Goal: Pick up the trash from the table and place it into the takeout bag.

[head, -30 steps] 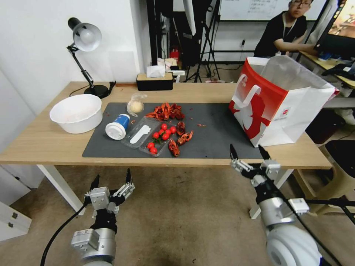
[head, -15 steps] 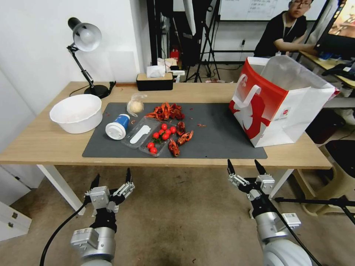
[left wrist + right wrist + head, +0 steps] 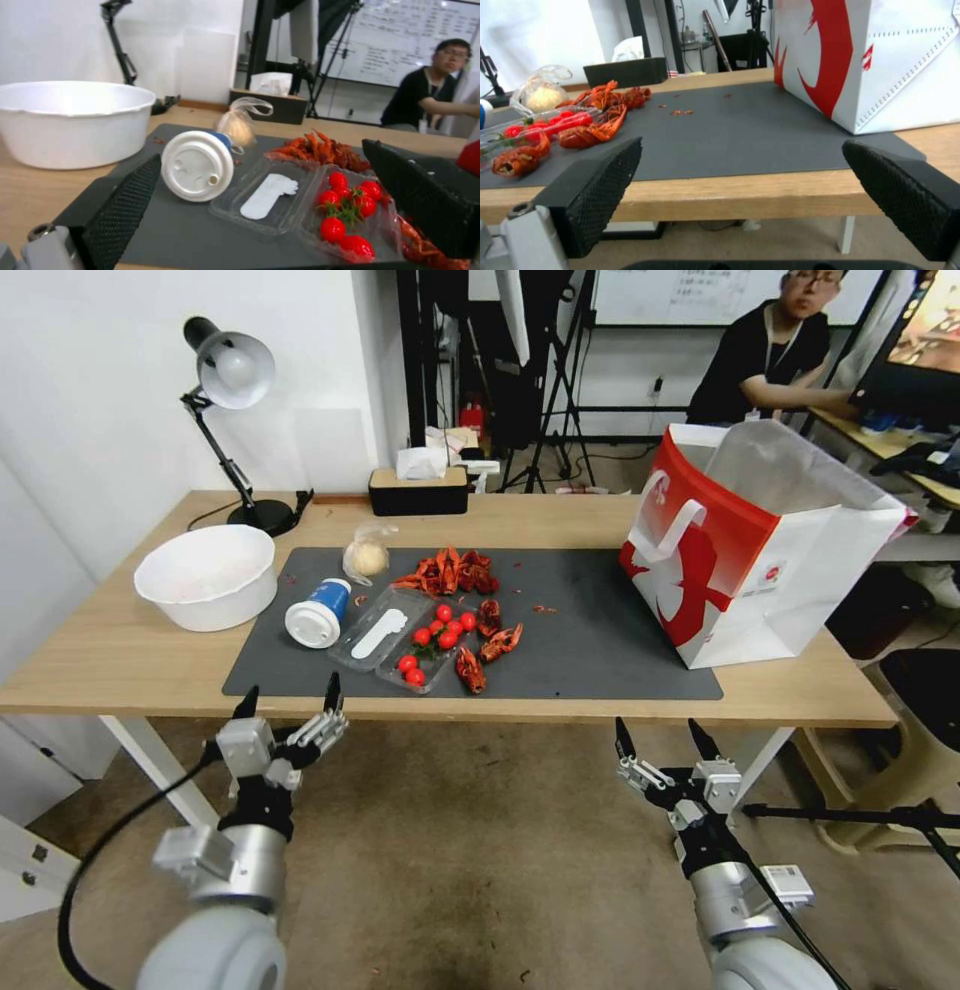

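Change: since the earlier frames the left claw (image 3: 288,704) has been raised to the bench's front edge; the right claw (image 3: 660,738) has been lowered below it.
Trash: blue-white lidded cup (image 3: 316,613) lies on its side on the grey mat (image 3: 600,640), beside a clear tray of tomatoes (image 3: 432,645), crayfish shells (image 3: 452,571) and a bagged bun (image 3: 367,557).
Takeout bag: stands open at the mat's right end (image 3: 745,560).
Claws: both released, empty.
Progress: nothing bagged is visible; all listed trash seems left.
Bench: wooden (image 3: 110,650), also carrying a white bowl (image 3: 207,575).
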You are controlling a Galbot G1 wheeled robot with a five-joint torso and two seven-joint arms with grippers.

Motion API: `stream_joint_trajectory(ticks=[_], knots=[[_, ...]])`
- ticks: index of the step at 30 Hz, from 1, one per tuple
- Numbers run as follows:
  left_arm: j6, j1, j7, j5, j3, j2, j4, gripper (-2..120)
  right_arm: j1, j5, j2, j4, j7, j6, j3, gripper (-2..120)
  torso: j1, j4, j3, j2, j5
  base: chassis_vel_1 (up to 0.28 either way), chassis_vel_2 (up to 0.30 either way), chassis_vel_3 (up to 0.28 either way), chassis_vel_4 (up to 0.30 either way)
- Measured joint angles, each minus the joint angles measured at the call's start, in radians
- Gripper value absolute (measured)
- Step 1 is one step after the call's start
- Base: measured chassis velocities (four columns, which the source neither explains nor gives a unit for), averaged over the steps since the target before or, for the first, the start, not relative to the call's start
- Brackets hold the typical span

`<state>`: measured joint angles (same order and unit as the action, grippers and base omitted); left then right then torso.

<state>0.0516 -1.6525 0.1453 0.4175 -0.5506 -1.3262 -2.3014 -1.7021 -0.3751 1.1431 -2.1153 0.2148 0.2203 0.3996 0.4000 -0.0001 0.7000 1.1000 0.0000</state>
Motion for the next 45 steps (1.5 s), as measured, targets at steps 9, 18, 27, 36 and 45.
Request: stream_joint_trajectory(ticks=[9,18,27,36,45], knots=[[0.006,0.058,0.002,0.075,-0.005,0.093,0.036,100,-0.005,0.004,-0.001,-0.005,0.0,0.0,0.003,100,0.0,0.0001,0.0,0.0,-0.0002,0.0,0.0,0.0,0.0],[0.034,0.217,0.024,0.198,0.02,0.201,0.15,100,-0.017,0.007,0.009,-0.009,-0.001,0.0,-0.003,100,0.0,0.0003,0.0,0.0,-0.0002,0.0,0.0,0.0,0.0],[0.078,0.495,-0.022,0.278,0.116,0.305,0.372,100,0.001,0.019,0.02,0.003,-0.001,-0.016,-0.004,100,0.0,0.0002,0.0,0.0,0.0,0.0,0.0,0.0,0.0],[0.153,0.595,-0.043,0.251,0.164,0.319,0.472,100,-0.001,0.034,0.03,0.009,0.0,-0.019,0.002,100,0.0,0.0001,0.0,0.0,-0.0001,0.0,0.0,0.0,0.0],[0.182,0.617,-0.013,0.216,0.174,0.311,0.525,100,-0.01,0.057,0.037,0.01,0.0,-0.015,0.005,100,0.0,0.0002,0.0,0.0,-0.0001,0.0,0.0,0.0,0.0]])
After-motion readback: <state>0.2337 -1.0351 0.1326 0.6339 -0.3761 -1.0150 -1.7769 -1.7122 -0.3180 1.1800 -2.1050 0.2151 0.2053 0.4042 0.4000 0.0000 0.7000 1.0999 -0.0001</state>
